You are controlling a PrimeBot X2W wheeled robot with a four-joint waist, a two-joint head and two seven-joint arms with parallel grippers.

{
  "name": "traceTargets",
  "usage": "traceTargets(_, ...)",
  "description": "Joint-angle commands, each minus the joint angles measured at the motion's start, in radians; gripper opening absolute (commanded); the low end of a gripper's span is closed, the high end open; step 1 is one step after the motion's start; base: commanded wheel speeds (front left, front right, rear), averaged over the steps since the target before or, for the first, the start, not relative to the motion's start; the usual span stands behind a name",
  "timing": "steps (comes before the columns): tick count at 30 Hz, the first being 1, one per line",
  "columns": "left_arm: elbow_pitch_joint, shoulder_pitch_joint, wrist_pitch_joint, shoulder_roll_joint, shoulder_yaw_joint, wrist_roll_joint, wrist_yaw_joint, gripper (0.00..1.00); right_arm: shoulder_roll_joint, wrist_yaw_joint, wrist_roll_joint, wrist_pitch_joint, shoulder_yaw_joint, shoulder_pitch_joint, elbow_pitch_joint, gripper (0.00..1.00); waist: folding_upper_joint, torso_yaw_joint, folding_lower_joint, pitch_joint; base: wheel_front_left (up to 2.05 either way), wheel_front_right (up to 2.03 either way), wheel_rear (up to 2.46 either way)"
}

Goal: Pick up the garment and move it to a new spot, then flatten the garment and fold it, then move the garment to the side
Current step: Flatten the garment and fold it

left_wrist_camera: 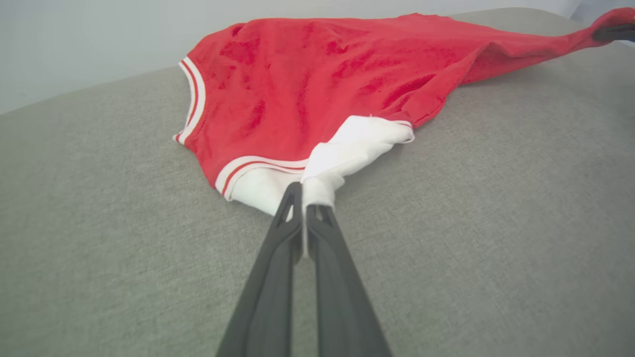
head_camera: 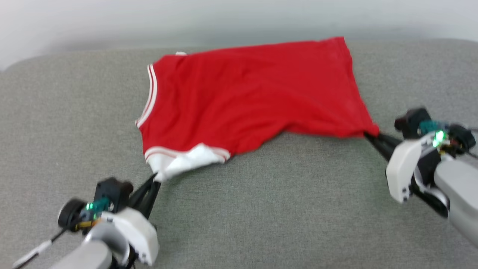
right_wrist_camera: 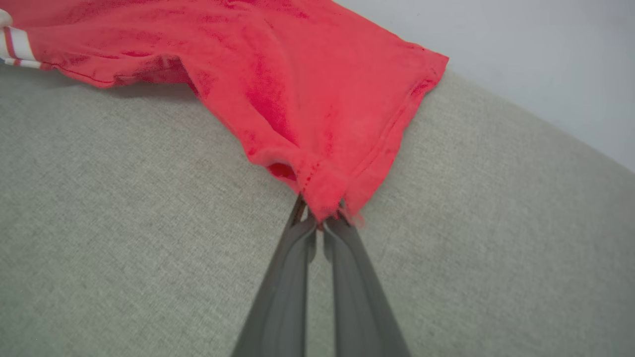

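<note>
Head view, nearest first: the left claw (head_camera: 157, 180) sits over the near left part of the grey fabric-covered surface (head_camera: 269, 209), its two dark fingers pressed together on the tip of the garment's white sleeve (head_camera: 183, 160). The left wrist view shows this grip plainly. The left claw (left_wrist_camera: 303, 197) is pinched tight on a bunched fold of the white sleeve (left_wrist_camera: 347, 148), which is drawn out from the red body toward the camera, and the cloth just behind it is lifted off the surface.

Farther back and toward the right edge of the surface, the right claw (head_camera: 368, 135) is clamped on a red corner of the hem (head_camera: 363, 129). In the right wrist view the right claw (right_wrist_camera: 320, 218) has its fingers closed on that corner, with the stitched hem (right_wrist_camera: 392, 134) running away from the tips.

Between the two grips the garment (head_camera: 242, 97) spreads across the middle and far part of the surface, plain red side up and lightly creased. Its near edge sags between the claws. Red-and-white striped trim (head_camera: 150, 93) lines the opening on its left side and the seam above the sleeve. The garment (left_wrist_camera: 307, 74) lies mostly flat in the left wrist view, rising to a taut point at the upper right, where the dark tip of the right claw (left_wrist_camera: 612, 32) holds it. Its far hem corner (head_camera: 341, 39) reaches the far edge of the surface, against a pale wall (head_camera: 149, 18).
</note>
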Motion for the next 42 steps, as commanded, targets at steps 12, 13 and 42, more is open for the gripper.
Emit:
traceTargets(12,-0.268,0.326,0.059,0.102,-0.07,-0.052,0.167,0.0,-0.138,-0.001,0.086,-0.026,-0.044,0.346,-0.124,0.0,0.0,0.014,0.0001,-0.146,0.0,0.0,0.0)
traceTargets(13,-0.282,0.343,0.061,0.099,-0.077,-0.06,0.176,0.0,-0.145,-0.001,0.09,-0.025,-0.051,0.375,-0.137,0.0,0.0,0.013,0.0001,-0.154,0.0,0.0,0.0)
traceTargets(42,-0.292,0.186,0.139,0.142,-0.064,0.001,0.14,0.0,-0.16,-0.001,-0.088,0.227,-0.593,0.701,-0.514,0.0,0.0,-0.001,0.0001,-0.167,0.0,0.0,0.0)
